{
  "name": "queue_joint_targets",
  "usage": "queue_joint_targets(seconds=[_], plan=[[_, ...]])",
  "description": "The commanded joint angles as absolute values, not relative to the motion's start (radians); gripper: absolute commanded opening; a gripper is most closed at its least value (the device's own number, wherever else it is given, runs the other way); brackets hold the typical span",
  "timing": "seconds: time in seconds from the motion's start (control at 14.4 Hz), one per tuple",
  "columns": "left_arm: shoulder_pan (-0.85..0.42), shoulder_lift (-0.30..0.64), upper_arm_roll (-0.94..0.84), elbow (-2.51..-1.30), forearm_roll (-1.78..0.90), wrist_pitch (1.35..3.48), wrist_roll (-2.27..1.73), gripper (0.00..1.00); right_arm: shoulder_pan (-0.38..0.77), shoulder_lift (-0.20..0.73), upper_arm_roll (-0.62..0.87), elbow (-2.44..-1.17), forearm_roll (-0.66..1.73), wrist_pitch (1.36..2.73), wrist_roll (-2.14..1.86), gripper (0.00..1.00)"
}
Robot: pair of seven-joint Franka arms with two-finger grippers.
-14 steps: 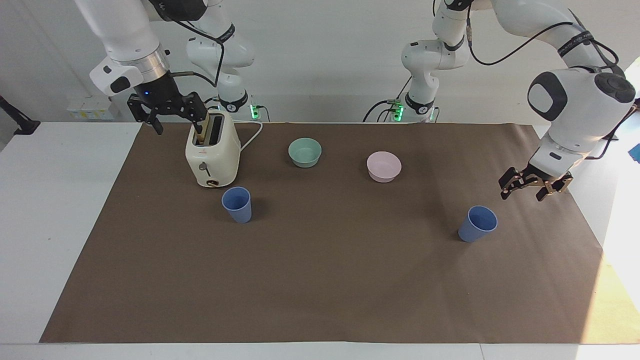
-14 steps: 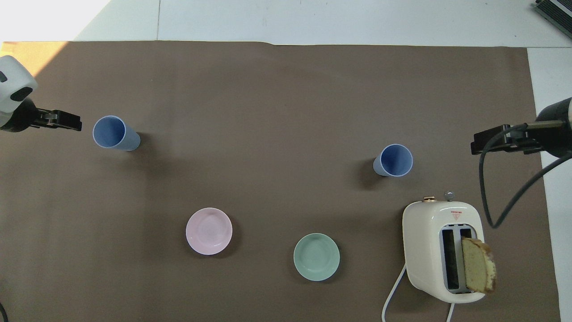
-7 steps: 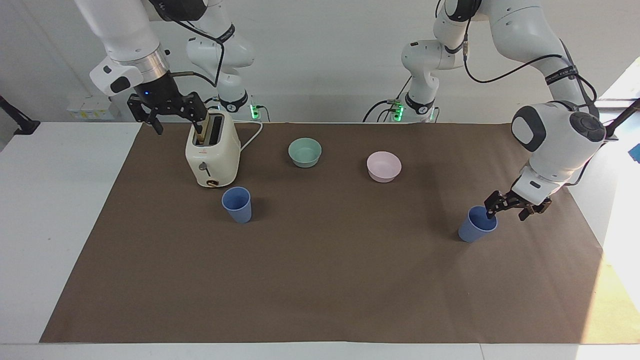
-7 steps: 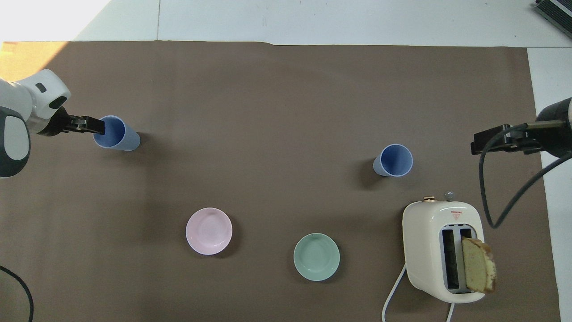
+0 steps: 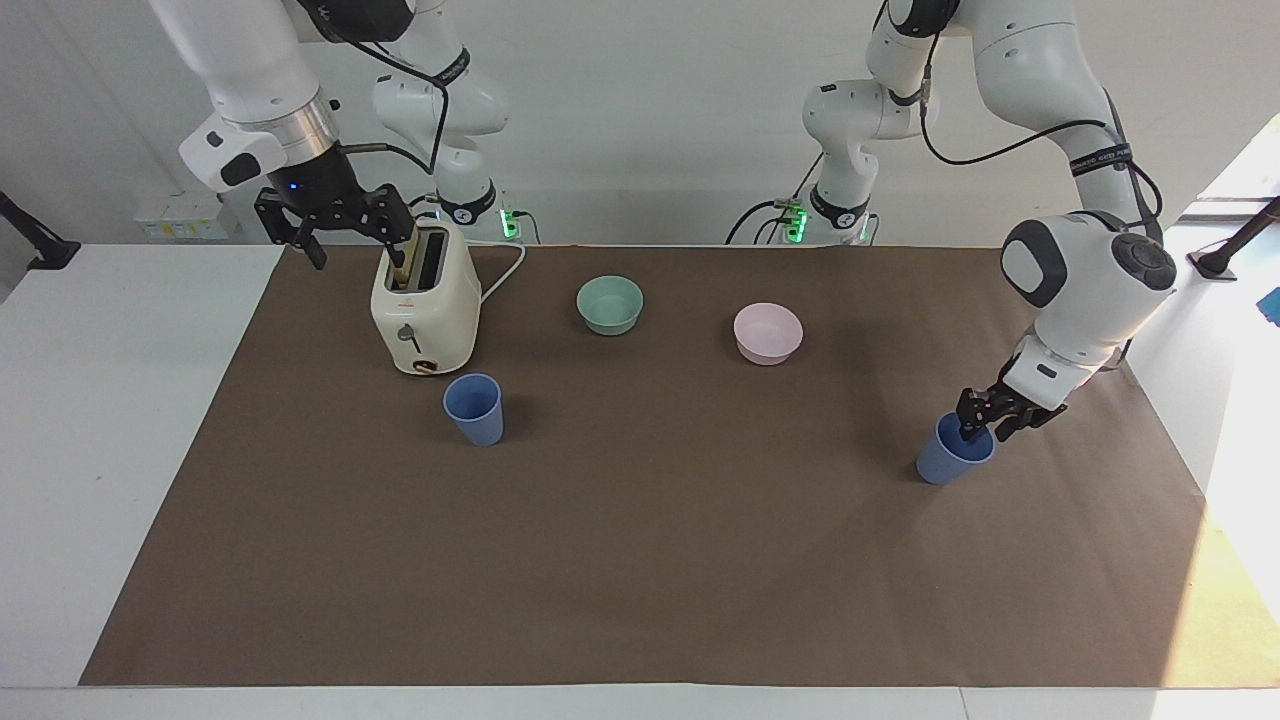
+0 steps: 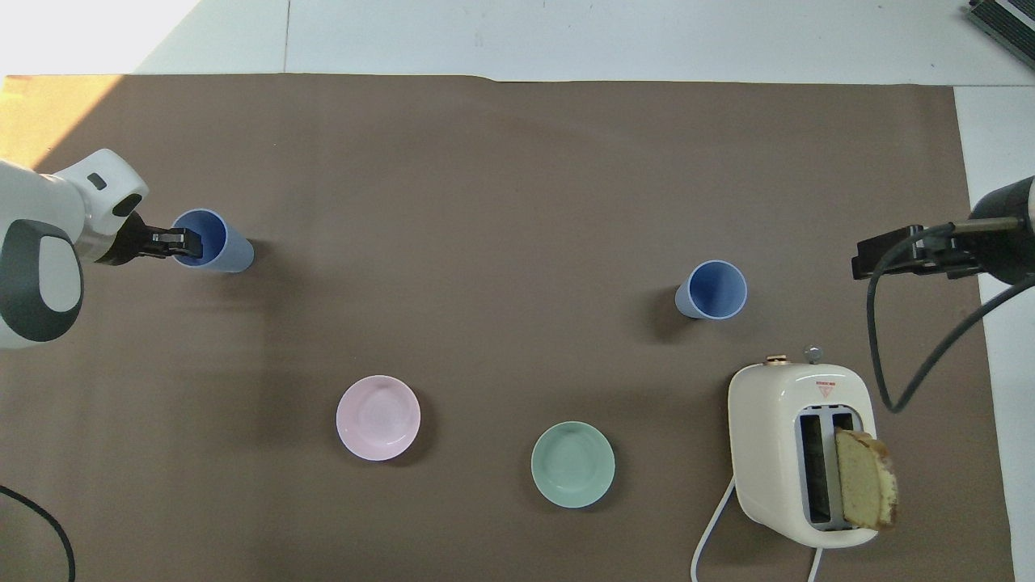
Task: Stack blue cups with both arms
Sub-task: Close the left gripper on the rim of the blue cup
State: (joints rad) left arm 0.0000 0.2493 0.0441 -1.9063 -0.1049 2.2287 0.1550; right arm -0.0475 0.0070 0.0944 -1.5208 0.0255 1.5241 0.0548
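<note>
One blue cup (image 5: 946, 460) (image 6: 222, 246) stands upright toward the left arm's end of the table. My left gripper (image 5: 986, 428) (image 6: 183, 241) has come down onto the part of its rim that faces that end. The other blue cup (image 5: 474, 408) (image 6: 711, 290) stands upright just farther from the robots than the toaster, with nothing touching it. My right gripper (image 5: 358, 255) (image 6: 869, 257) hangs open and empty in the air beside the toaster's top; that arm waits.
A cream toaster (image 5: 425, 310) (image 6: 776, 436) with a slice of bread (image 6: 865, 477) in one slot stands near the right arm. A teal bowl (image 5: 610, 304) (image 6: 572, 464) and a pink bowl (image 5: 768, 332) (image 6: 378, 417) sit nearer the robots than the cups. A brown mat (image 5: 640, 560) covers the table.
My left arm swung in from the table's end and lowered its gripper onto the cup's rim, and the gripper has narrowed. The cup has not moved. The right arm stayed still.
</note>
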Motion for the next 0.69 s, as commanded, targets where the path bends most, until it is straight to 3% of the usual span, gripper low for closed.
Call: queue_joint_targets(seconds=[0.0, 0.07, 0.49, 0.62], plan=[[-0.015, 0.221, 0.054, -1.941, -0.117, 2.252, 0.13, 0.15, -0.063, -0.018, 0.101, -1.552, 0.034, 1.543, 0.034, 1.0], [-0.012, 0.221, 0.054, -1.936, -0.115, 2.243, 0.141, 0.0, -0.063, -0.018, 0.101, -1.552, 0.035, 1.543, 0.032, 1.0], [-0.023, 0.172, 0.046, -1.881, -0.103, 2.107, 0.21, 0.0, -0.063, -0.018, 0.101, -1.552, 0.035, 1.543, 0.034, 1.0], [-0.087, 0.14, 0.043, -1.882, -0.103, 2.08, 0.203, 0.0, -0.063, -0.018, 0.101, -1.552, 0.034, 1.543, 0.034, 1.0]])
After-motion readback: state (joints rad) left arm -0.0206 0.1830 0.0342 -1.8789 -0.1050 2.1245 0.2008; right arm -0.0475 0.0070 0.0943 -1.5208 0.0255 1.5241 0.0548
